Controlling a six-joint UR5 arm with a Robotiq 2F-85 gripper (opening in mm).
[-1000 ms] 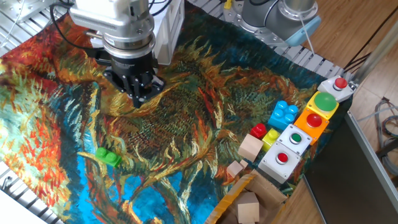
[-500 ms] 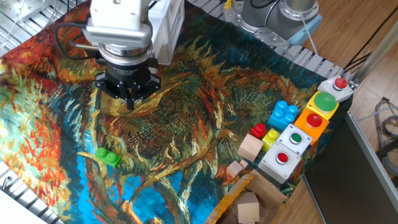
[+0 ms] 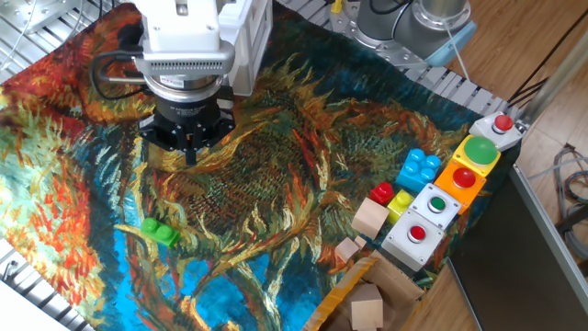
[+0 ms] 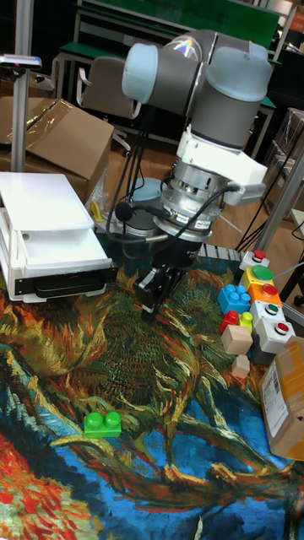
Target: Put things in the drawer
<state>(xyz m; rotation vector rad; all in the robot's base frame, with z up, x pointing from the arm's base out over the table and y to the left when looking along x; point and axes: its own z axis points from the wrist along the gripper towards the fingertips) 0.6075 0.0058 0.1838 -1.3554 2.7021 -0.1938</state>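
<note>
The green brick [image 4: 103, 422] is small, bright green plastic with round studs on top. It lies flat on the patterned cloth [image 4: 169, 456], near the cloth's front-left area, well apart from the gripper [image 4: 155, 301]. The gripper hangs above the cloth, holding nothing; its jaws stand close together. The white drawer [image 4: 59, 253] sits pulled out, left of the gripper.
</note>
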